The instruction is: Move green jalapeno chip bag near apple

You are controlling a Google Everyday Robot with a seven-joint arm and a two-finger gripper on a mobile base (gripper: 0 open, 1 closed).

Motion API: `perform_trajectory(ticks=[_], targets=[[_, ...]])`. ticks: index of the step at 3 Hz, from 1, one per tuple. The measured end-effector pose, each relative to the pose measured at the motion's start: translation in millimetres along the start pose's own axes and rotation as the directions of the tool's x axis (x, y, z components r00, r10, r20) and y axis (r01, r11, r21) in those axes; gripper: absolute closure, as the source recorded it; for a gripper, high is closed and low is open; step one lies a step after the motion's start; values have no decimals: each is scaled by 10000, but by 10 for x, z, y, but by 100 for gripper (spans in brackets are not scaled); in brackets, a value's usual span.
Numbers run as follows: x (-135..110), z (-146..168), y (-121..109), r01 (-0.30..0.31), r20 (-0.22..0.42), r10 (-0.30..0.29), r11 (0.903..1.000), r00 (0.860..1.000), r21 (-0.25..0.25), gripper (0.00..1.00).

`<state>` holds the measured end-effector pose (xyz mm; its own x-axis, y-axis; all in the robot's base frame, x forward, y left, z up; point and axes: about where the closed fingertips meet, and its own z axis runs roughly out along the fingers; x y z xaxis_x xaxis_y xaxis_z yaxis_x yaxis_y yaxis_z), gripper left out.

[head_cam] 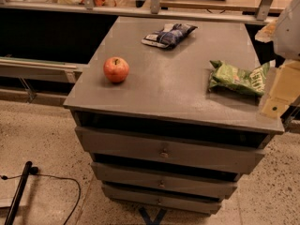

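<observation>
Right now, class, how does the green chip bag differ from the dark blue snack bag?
Colour: the green chip bag is bright green, the dark blue snack bag blue and white. Place: the green one lies at the cabinet top's right edge beside the claw; the blue one at the back. Both lie flat, crumpled.

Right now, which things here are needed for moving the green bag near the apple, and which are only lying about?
For the job:
- green bag, right side of the cabinet top
- apple, left side
- gripper, at the right edge, beside the green bag

Lying about:
- blue bag, at the back
- black pole, on the floor
</observation>
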<state>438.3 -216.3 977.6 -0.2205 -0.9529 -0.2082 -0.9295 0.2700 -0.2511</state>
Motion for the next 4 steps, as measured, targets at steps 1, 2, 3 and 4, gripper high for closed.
perform_trajectory(ticks=[1, 2, 3, 4], targets=[[-2, 15, -12, -79, 149, 79, 10000, 9999, 5, 0], [-22, 161, -144, -916, 1709, 912, 9958, 9811, -55, 0], [314, 570, -361, -2350, 3554, 2286, 9716, 9063, -257, 0], [526, 804, -683, -3781, 5388, 3333, 9253, 7737, -294, 0]])
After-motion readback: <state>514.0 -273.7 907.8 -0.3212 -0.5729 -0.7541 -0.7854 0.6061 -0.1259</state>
